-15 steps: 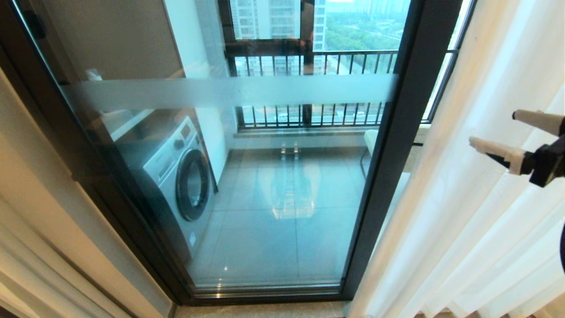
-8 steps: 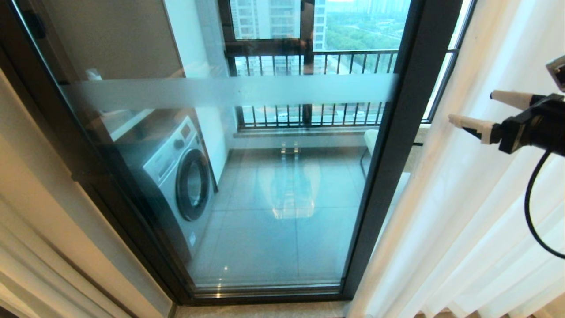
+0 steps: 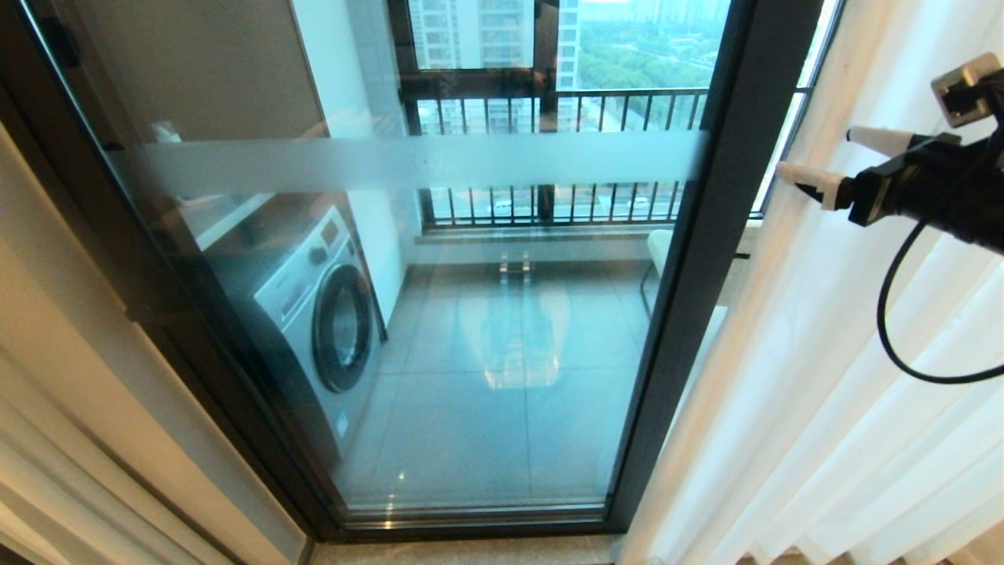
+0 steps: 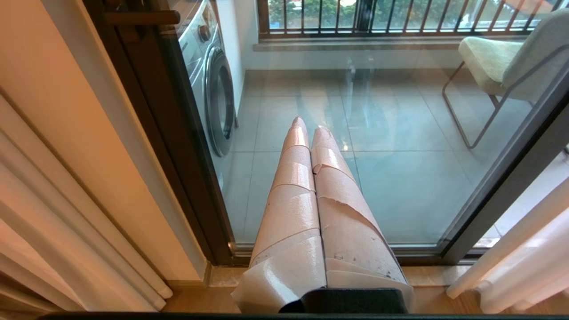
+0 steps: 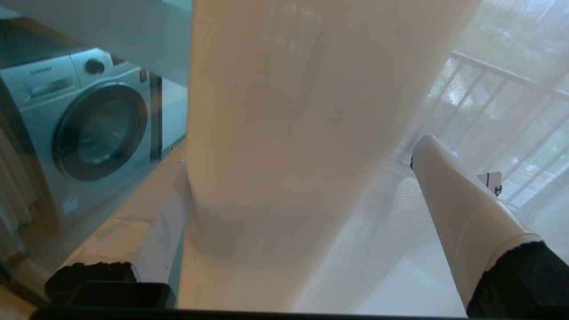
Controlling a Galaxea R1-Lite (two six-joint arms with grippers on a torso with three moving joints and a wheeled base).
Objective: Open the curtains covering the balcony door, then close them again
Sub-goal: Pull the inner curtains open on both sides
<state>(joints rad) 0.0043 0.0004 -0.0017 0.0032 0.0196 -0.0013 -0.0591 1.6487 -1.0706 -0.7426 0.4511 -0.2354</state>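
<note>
- Right gripper (image 3: 820, 161) spread wide, curtain (image 3: 823, 353) edge fold between its fingers, unpinched
- Risk: sheer fabric slipping free if closure is shallow

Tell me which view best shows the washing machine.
The head view: the washing machine shows nearly whole behind the balcony door. The right wrist view shows its front beside the curtain; the left wrist view catches only a slice.
</note>
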